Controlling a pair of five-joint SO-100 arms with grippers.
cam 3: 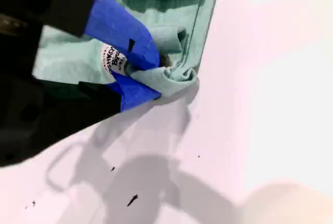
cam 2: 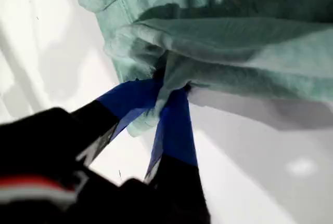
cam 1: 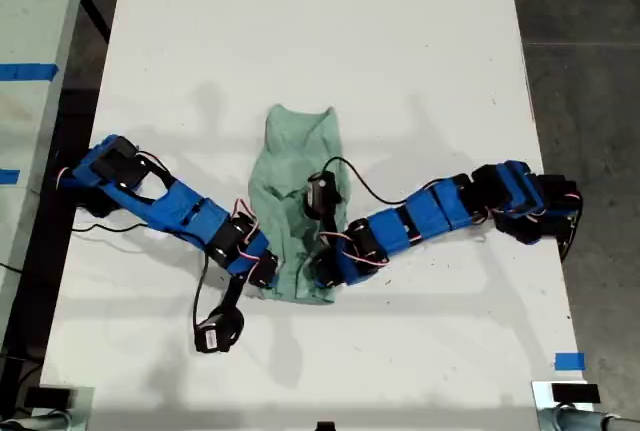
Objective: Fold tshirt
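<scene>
Pinching the tshirt (cam 1: 292,183) with both tools.

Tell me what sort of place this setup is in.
Probably a lab or workshop, not a home: a bare white table on a grey concrete floor, blue tape marks, and two blue arms gripping the tshirt.

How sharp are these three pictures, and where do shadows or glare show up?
Exterior view: sharp, with soft arm shadows on the white table. First wrist view: my first gripper is blurred close up, and the tshirt casts a grey shadow. Second wrist view: the table is washed out pinkish-white, and my second gripper is soft.
</scene>
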